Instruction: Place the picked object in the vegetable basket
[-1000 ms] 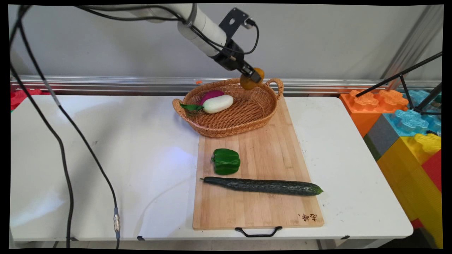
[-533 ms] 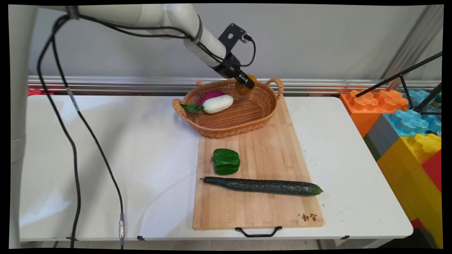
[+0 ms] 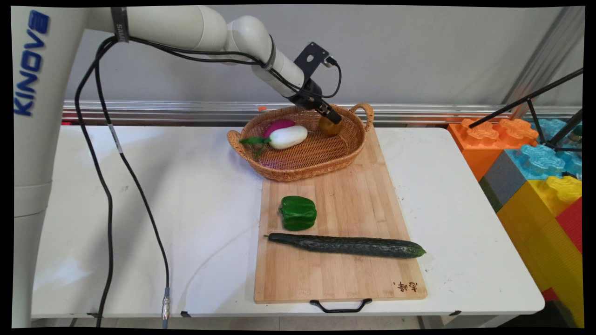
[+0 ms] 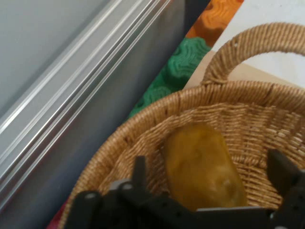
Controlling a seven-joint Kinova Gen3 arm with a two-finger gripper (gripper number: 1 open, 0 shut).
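Broadly, the white counter (image 3: 139, 195) carries a wooden board (image 3: 344, 274) running from the middle toward 6 o'clock, its black handle at the near edge. At 3 o'clock, off the counter's end, stands a stack of big coloured blocks (image 3: 535, 172).

A wicker basket (image 3: 298, 167) (image 4: 267, 100) sits at the board's 12 o'clock end, partly over its far edge, with a loop handle at each end. On the bare board a long dark cucumber (image 3: 347, 245) lies crosswise toward 6 o'clock, and a green pepper (image 3: 298, 212) sits just beyond it, toward 9 o'clock, apart from it.

Inside the basket a white eggplant (image 3: 287, 137) lies at 10 o'clock, touching a purple one (image 3: 278, 124) behind it, their green stems pointing to 9 o'clock.

The jaws (image 3: 333, 119) (image 4: 209, 191) reach down into the basket at 1 o'clock from the upper left. They stand apart, one finger (image 4: 139, 172) on either side of a yellowish-brown potato (image 3: 329, 127) (image 4: 202, 164), with gaps showing in the hand view. The potato rests on the basket's weave against the far wall, near the right handle, well apart from the eggplants.
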